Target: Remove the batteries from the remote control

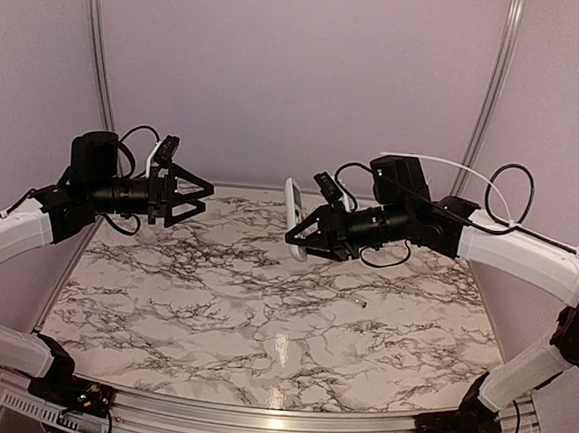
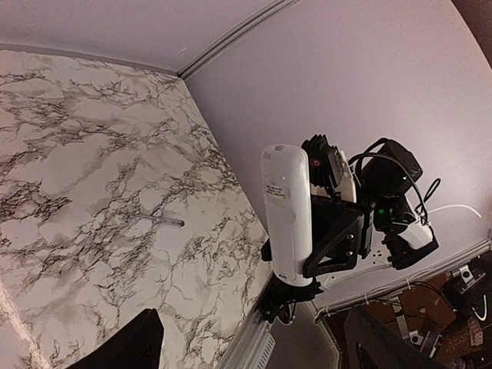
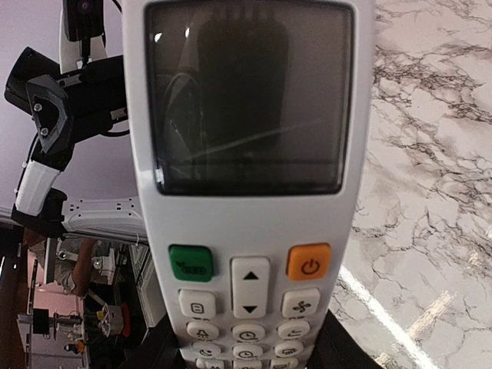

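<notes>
My right gripper (image 1: 308,236) is shut on the lower end of the remote control (image 1: 294,215), holding the white handset upright above the back middle of the table. In the right wrist view its screen and buttons (image 3: 247,192) face the camera, with my fingers (image 3: 347,350) at either side of its keypad. The left wrist view shows its plain back (image 2: 288,211) with a small label. The batteries are hidden. My left gripper (image 1: 186,196) hovers open and empty in the air, well left of the remote and pointing toward it.
A thin pale stick (image 1: 360,303) lies on the marble table (image 1: 212,311), right of centre, and shows in the left wrist view as a pale stick (image 2: 165,221). Pink walls and aluminium posts (image 1: 100,51) close the back. A metal rail (image 1: 274,416) runs along the near edge.
</notes>
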`<state>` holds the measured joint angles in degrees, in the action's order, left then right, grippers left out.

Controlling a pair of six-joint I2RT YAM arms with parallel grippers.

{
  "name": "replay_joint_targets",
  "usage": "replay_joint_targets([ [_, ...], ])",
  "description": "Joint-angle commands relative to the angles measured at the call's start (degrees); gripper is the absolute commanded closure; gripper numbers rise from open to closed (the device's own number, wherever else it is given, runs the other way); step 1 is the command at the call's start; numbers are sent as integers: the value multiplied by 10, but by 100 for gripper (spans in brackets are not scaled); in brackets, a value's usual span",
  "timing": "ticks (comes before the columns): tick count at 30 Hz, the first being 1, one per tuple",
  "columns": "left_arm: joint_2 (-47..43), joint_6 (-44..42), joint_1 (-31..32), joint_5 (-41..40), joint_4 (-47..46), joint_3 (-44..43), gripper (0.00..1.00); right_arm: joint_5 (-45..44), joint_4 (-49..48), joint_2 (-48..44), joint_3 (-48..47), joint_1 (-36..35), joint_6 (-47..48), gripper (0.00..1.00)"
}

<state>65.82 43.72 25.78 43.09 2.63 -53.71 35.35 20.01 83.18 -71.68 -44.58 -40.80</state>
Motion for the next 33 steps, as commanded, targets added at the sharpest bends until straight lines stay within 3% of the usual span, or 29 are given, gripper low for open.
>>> replay_joint_targets([
  [1,32,49,27,31,-109,-25,14,47,-89,21,-42,-23,-28,88],
  [9,95,84,84,50,-176,-69,18,107,-160,33,-54,-28,-60,88],
  [16,131,162,96,47,-301,-76,24,132,-174,35,-60,-40,-72,88],
  [33,194,238,118,47,-410,-103,39,162,-222,42,-56,-45,-90,88],
])
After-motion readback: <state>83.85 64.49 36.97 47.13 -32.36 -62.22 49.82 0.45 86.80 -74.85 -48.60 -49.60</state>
